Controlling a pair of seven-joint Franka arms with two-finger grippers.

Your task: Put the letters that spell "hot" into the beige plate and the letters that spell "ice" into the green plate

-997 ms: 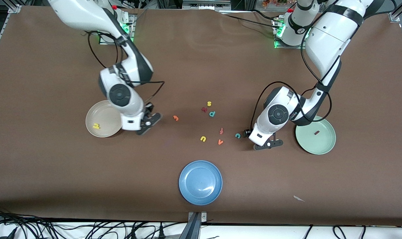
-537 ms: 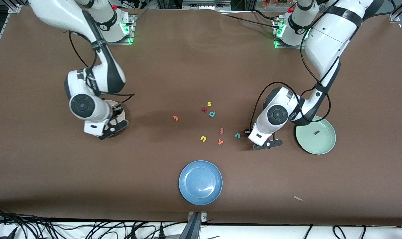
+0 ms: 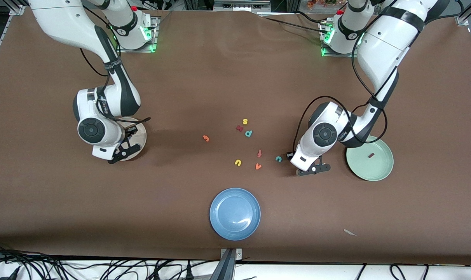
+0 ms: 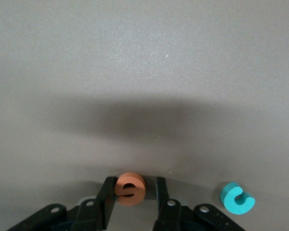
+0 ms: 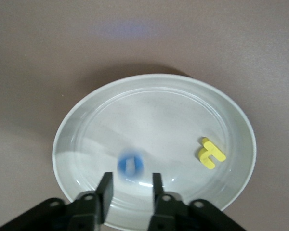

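While the right gripper (image 5: 130, 185) hangs with fingers parted over the beige plate (image 5: 86, 125), which holds the yellow h (image 5: 211, 153) and blue o (image 5: 130, 166), the left gripper (image 4: 133, 195) is closing around the orange e (image 4: 130, 189) beside the teal c (image 4: 236, 198).

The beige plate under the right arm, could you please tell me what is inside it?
In the beige plate lie a yellow h and a blurred blue o, just off the right gripper. In the front view the arm covers most of the plate.
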